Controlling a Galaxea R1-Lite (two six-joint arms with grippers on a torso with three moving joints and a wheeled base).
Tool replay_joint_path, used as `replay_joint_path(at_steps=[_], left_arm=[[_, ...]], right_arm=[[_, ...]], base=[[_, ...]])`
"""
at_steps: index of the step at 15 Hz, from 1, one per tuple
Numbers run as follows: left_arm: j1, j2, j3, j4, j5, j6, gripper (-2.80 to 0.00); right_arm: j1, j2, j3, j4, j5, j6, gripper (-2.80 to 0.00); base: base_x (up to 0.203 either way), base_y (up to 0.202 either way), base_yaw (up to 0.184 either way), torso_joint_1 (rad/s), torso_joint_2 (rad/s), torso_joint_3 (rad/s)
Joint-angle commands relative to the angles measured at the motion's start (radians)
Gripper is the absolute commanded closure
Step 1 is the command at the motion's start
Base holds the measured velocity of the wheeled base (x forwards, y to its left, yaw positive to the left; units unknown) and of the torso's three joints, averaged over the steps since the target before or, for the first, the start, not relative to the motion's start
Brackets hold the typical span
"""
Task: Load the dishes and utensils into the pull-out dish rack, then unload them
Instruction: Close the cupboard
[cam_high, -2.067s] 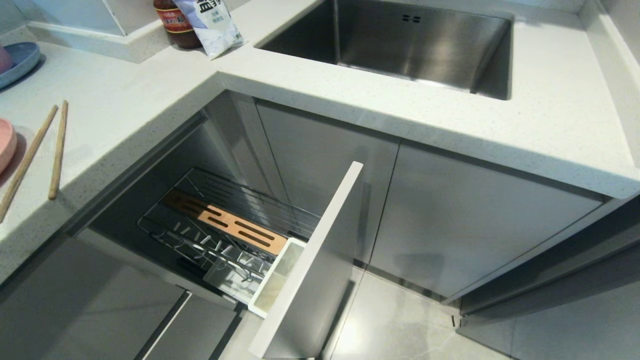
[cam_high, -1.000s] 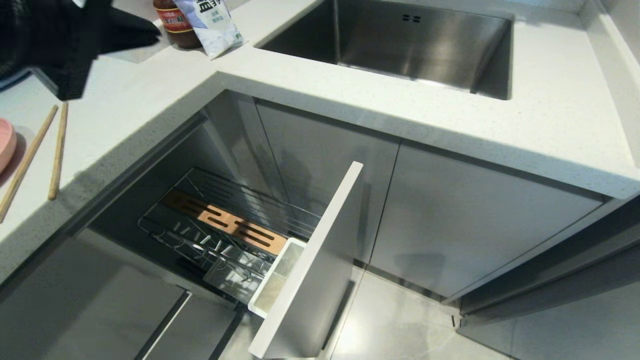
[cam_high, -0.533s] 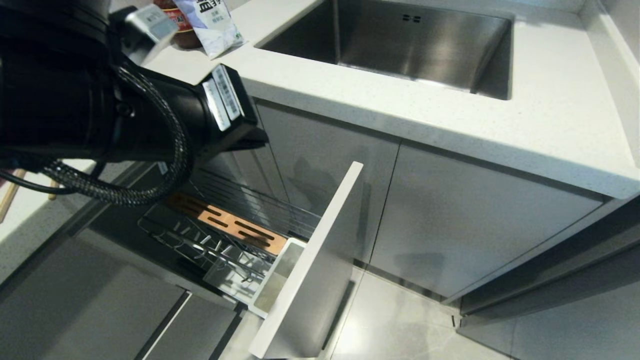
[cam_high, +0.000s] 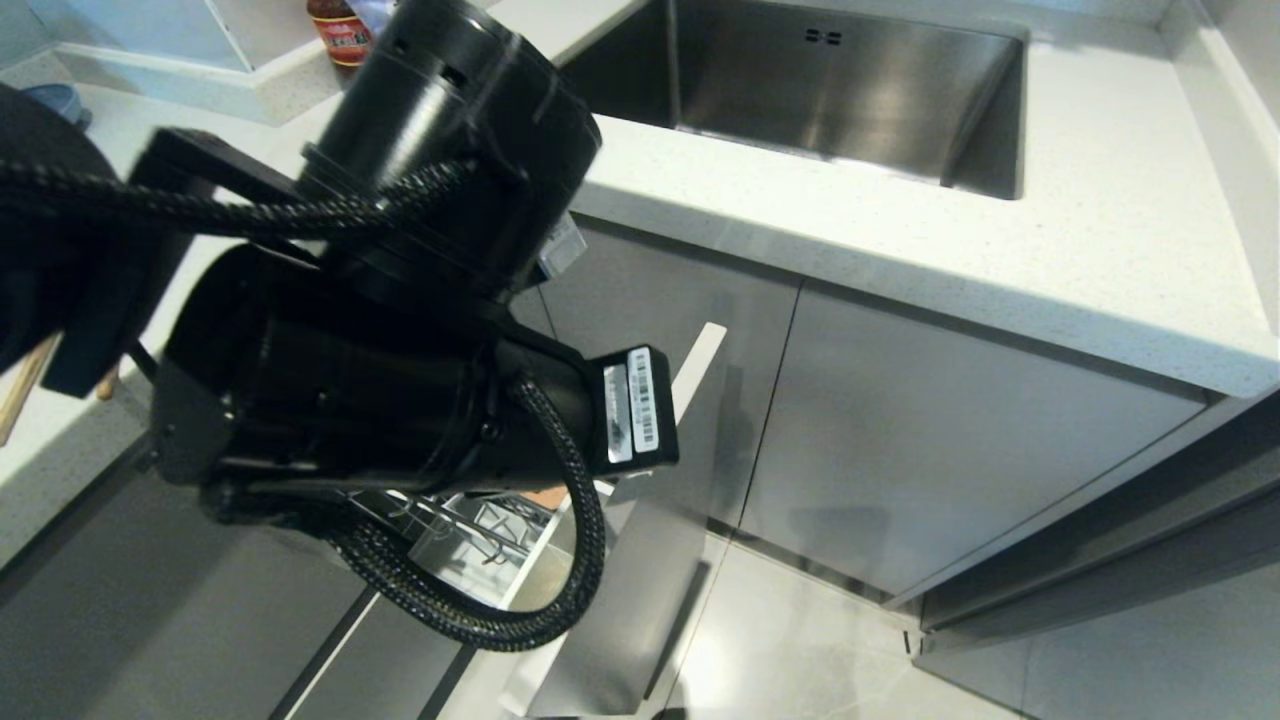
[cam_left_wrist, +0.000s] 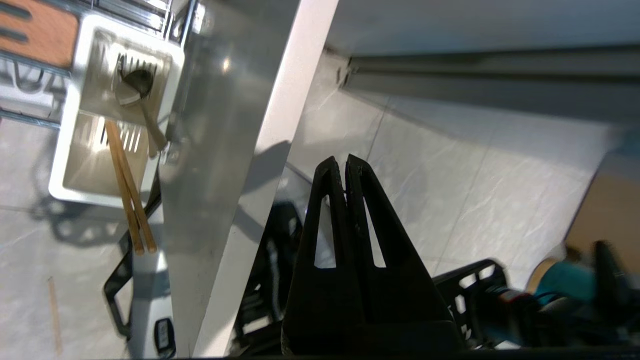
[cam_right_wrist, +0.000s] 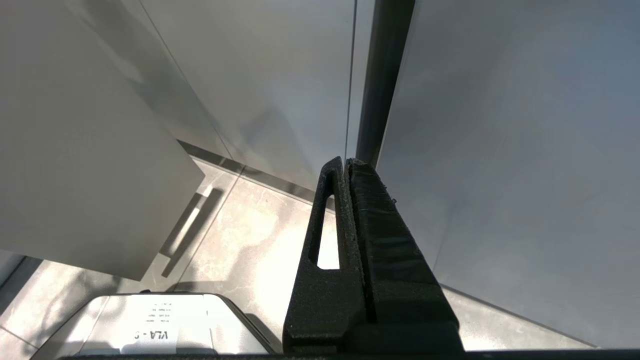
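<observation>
While my left arm (cam_high: 400, 330) fills the head view from 9 o'clock to the centre, it hides most of the pull-out dish rack (cam_high: 480, 530); only a patch of chrome wire and the white front panel (cam_high: 700, 360) show below and beside it, toward 6 o'clock. My left tool (cam_left_wrist: 345, 167) appears in the left wrist view with both fingers pressed flat together, holding nothing, hanging over the pale tiled floor (cam_left_wrist: 450, 175) just beside the outer face of the front panel (cam_left_wrist: 280, 125).

On the far side of that panel, toward 10 o'clock in the left wrist view, stands the white cutlery box (cam_left_wrist: 95, 125). A pair of wooden chopsticks (cam_left_wrist: 127, 195) leans in its nearer compartment, their ends sticking out past the box rim. A metal utensil (cam_left_wrist: 142, 107) with a dark rounded head lies in the compartment beyond; I cannot tell whether it is a spoon or a fork. A corner of the slotted wooden strip (cam_left_wrist: 40, 30) shows at 10 o'clock, just beside the box.

On the bench (cam_high: 900, 240), a steel sink (cam_high: 820, 90) sits at 12 o'clock, and a jar with a red label (cam_high: 335, 35) stands at 11 o'clock. A blue dish (cam_high: 60, 100) peeks out at 10 o'clock.

My right tool (cam_right_wrist: 346, 165) is parked low, fingers closed together and empty, facing grey cabinet doors (cam_right_wrist: 500, 125).
</observation>
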Motion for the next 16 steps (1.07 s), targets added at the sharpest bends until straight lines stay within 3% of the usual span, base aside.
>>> replay_joint_path(at_steps=[1,9,16], left_arm=[[-0.017,0.049,0.033,0.005,-0.003,-0.003,0.00],[-0.022,0.116,0.050,0.051,-0.011,-0.002,0.00],[-0.020,0.111,0.049,0.068,0.117,-0.001,0.00]], right_arm=[[0.000,-0.002,0.002,0.000,0.000,0.000,0.00],[0.000,-0.002,0.000,0.000,0.000,0.000,0.00],[0.000,-0.002,0.001,0.000,0.000,0.001,0.00]], base=[[0.000,0.000,0.000,0.000,0.00,0.000],[0.000,0.000,0.000,0.000,0.00,0.000],[0.000,0.000,0.000,0.000,0.00,0.000]])
